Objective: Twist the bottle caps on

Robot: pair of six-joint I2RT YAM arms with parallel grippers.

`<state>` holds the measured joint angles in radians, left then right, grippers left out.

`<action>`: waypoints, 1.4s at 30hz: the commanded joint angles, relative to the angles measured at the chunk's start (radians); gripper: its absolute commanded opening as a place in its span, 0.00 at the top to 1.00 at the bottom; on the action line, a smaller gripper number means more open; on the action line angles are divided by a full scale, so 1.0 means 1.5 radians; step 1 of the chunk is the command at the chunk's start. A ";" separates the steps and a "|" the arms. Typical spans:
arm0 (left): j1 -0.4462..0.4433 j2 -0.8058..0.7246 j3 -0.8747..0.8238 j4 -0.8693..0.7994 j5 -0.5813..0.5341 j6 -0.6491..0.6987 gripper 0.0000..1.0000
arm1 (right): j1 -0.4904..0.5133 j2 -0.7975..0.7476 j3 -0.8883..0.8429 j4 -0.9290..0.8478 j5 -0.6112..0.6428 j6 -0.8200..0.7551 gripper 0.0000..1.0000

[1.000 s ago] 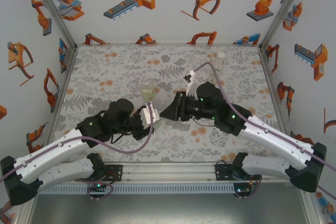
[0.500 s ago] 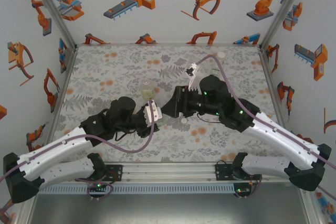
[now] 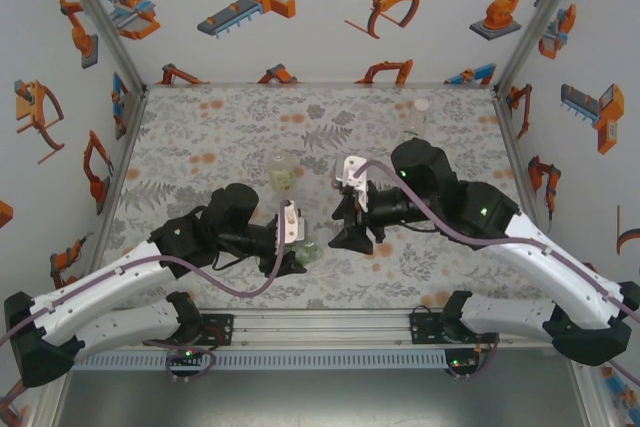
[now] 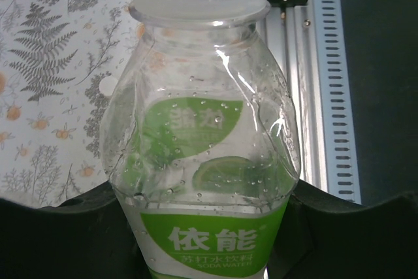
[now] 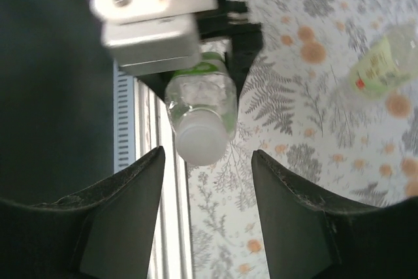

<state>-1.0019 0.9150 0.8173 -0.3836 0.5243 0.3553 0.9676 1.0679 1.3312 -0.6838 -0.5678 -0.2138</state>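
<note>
My left gripper (image 3: 296, 248) is shut on the green-labelled bottle (image 4: 202, 161), whose body sits between the dark fingers (image 4: 59, 233). A white cap (image 5: 199, 139) sits on this bottle's neck. My right gripper (image 5: 208, 156) is open, with its fingertips just in front of that cap, one on each side and not touching it. From above, the right gripper (image 3: 352, 234) faces the green bottle (image 3: 310, 250). The yellowish bottle (image 3: 282, 176) stands mid-mat. The colourless bottle (image 3: 414, 125) stands at the back right with a white cap (image 3: 423, 105) on it. Another small white cap (image 4: 104, 85) lies on the mat.
The floral mat (image 3: 200, 137) covers the table. An aluminium rail (image 3: 320, 327) runs along the near edge, close below both grippers. The yellowish bottle (image 5: 381, 62) is off to the right in the right wrist view. Walls with orange robot prints enclose the other three sides.
My left gripper carried the green bottle right and nearer. My right gripper moved right and nearer, turned to face the bottle's capped end, and now covers the white cap that lay on the mat.
</note>
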 commanded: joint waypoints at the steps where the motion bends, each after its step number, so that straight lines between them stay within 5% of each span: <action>1: -0.004 -0.002 0.019 -0.011 0.039 0.007 1.00 | 0.002 -0.003 -0.015 0.028 -0.122 -0.130 0.47; 28: -0.003 0.000 0.021 -0.002 0.048 -0.008 1.00 | 0.009 0.007 -0.052 0.041 -0.041 -0.175 0.65; 32: -0.004 -0.010 0.016 0.009 0.025 -0.010 1.00 | 0.009 0.015 -0.055 0.069 -0.002 -0.078 0.77; 37: -0.004 -0.031 -0.003 0.042 -0.064 -0.007 1.00 | 0.009 -0.010 -0.122 0.193 0.085 0.192 0.99; 42: -0.004 -0.041 -0.018 0.077 -0.142 0.002 1.00 | 0.009 -0.045 -0.246 0.363 0.171 0.529 1.00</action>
<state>-1.0012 0.8806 0.7872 -0.4038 0.3775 0.3470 0.9787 1.0046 1.0409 -0.2955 -0.4408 0.1913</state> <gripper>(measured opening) 0.515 0.370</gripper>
